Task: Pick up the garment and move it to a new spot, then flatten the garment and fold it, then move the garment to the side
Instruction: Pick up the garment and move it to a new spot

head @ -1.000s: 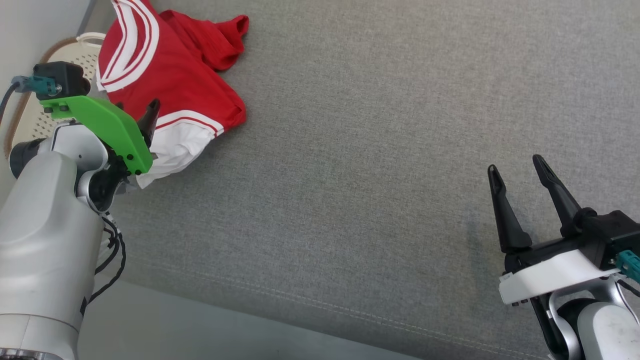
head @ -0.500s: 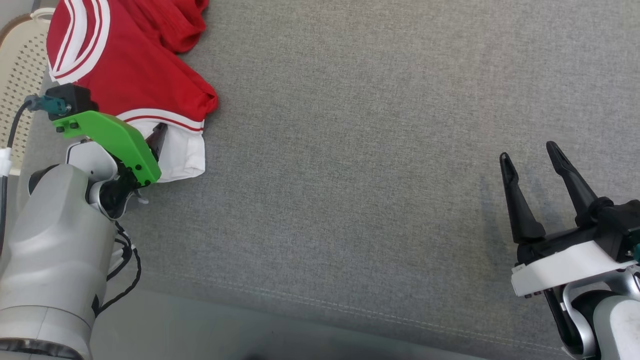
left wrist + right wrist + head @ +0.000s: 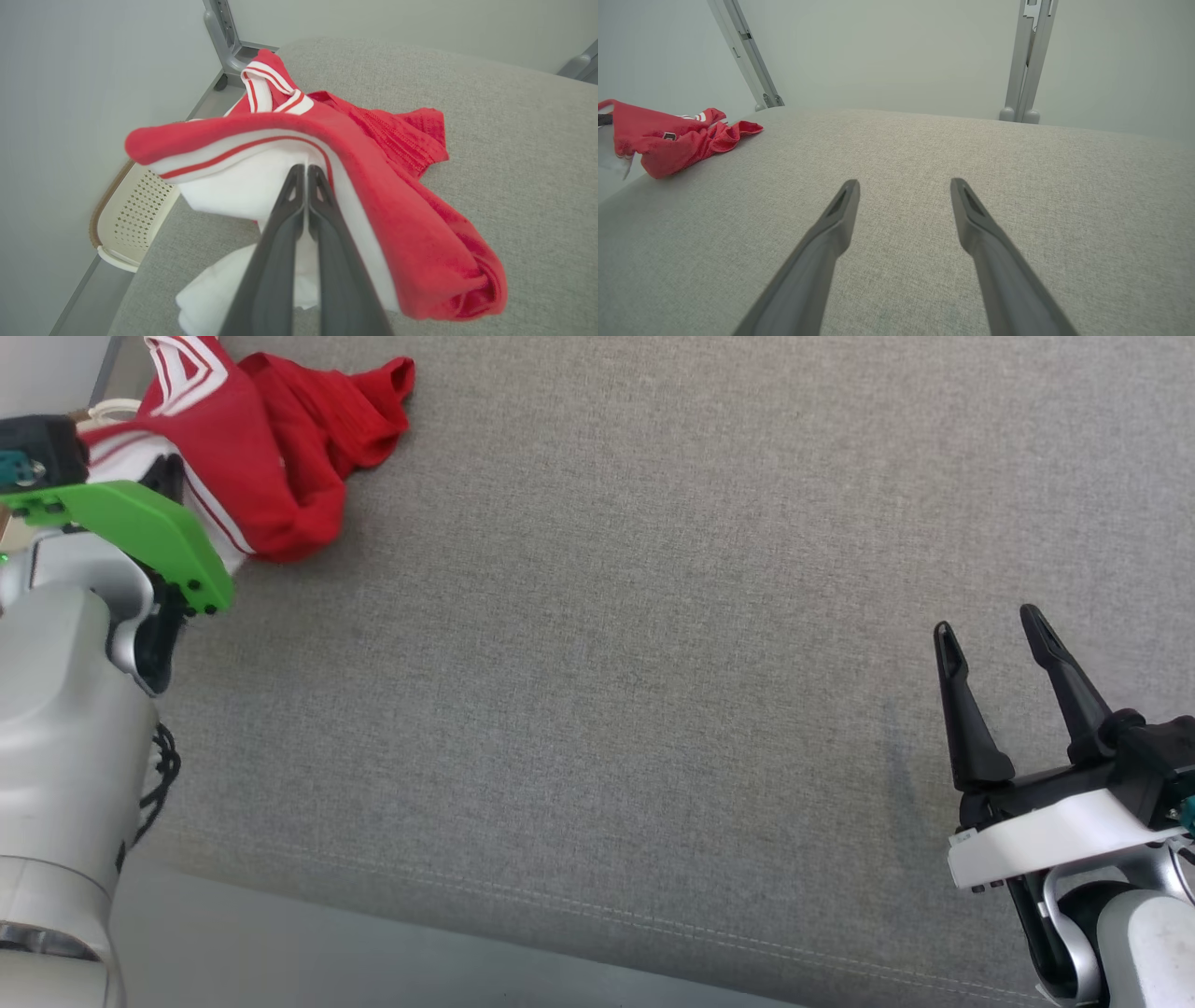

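Silver arms (image 3: 65, 728) wear a green left plate (image 3: 131, 527), white right plate (image 3: 1055, 835), black fingers (image 3: 971, 728).

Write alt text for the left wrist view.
The shut left gripper pinches the white panel of a bunched red-and-white garment over a grey padded surface. A cream perforated basket sits past the surface's edge.

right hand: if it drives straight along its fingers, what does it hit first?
Probably the bare grey cushion: the right hand, open, points across it with nothing lying ahead. The red garment sits well off to its left. Height above the cushion is unclear.
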Robot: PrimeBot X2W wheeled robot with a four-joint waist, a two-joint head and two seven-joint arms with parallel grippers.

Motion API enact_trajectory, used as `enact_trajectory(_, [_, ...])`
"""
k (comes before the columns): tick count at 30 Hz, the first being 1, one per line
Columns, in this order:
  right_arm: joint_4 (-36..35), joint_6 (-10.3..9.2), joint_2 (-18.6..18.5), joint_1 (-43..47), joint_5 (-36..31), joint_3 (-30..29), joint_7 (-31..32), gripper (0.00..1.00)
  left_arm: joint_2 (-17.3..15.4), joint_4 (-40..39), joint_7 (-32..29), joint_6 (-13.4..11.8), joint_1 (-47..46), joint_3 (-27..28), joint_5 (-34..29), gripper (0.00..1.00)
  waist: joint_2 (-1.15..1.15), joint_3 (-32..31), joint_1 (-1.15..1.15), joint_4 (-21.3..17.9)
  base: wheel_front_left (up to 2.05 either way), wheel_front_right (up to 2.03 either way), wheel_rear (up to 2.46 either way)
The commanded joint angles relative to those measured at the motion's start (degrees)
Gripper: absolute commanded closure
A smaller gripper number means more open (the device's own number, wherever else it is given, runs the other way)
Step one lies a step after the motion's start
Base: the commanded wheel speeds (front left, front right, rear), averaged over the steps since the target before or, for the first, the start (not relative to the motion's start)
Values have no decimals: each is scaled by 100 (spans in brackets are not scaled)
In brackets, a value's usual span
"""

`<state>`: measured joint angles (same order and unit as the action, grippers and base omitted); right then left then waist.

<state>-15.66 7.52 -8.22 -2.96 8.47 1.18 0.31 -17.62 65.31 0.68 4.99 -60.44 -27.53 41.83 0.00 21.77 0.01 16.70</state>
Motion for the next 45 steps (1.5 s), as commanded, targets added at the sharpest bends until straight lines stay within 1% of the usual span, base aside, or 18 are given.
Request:
enact_trajectory(1, [47,-6,26,25,23,-25,-71,0,-103,-34,192,-75,-159,-22,-117,100,0,-236,-1,21,0,0,0])
enact_trajectory(7, [234,-6,169,131,37,-37,-273,0,-316,-326,881,-332,-380,-118,-379,100,0,-696,-1,-50,0,0,0])
enact_trajectory(12, [372,-6,281,165,51,17,-425,0,-421,-812,1190,-490,-171,-143,-497,100,0,-1004,-1,-211,0,0,0])
enact_trajectory(15, [430,-6,323,189,73,29,-503,0,-441,-1292,1293,-629,53,-175,-555,100,0,-1126,-1,-315,0,0,0])
enact_trajectory(18, [478,-6,363,212,54,32,-566,0,-479,-1940,1357,-846,333,-215,-665,100,0,-1210,-1,-446,0,0,0])
enact_trajectory(21, [519,-6,399,225,67,30,-622,0,-527,-2693,1349,-1090,697,-282,-750,100,0,-1279,-1,-603,0,0,0])
enact_trajectory(22, [519,-6,399,225,67,30,-622,0,-527,-2693,1349,-1090,697,-282,-750,100,0,-1279,-1,-603,0,0,0])
enact_trajectory(24, [534,-6,418,225,55,29,-655,0,-557,-3264,1263,-1272,922,-366,-840,100,0,-1298,-1,-719,0,0,0])
enact_trajectory(28, [534,-6,448,141,39,54,-698,0,-598,-4412,965,-1621,1371,-552,-949,100,0,-1265,-1,-1026,0,0,0])
enact_trajectory(32, [551,-6,469,54,47,34,-753,0,-542,-5382,638,-1871,1743,-824,-1070,100,0,-1172,-1,-1348,0,0,0])
enact_trajectory(34, [562,-6,480,7,49,47,-769,0,-466,-5719,514,-1909,1882,-961,-1051,100,0,-1105,-1,-1533,0,0,0])
enact_trajectory(38, [595,-6,493,-126,66,108,-832,0,-322,-6074,361,-1980,2027,-1181,-1092,100,0,-932,-1,-1946,0,0,0])
enact_trajectory(43, [701,-6,506,-265,118,207,-942,0,-102,-6086,282,-1925,1927,-1452,-1175,100,0,-701,-1,-2509,0,0,0])
enact_trajectory(45, [753,-6,514,-320,144,213,-1012,0,-3,-6034,235,-1850,1789,-1582,-1227,100,0,-601,-1,-2745,0,0,0])
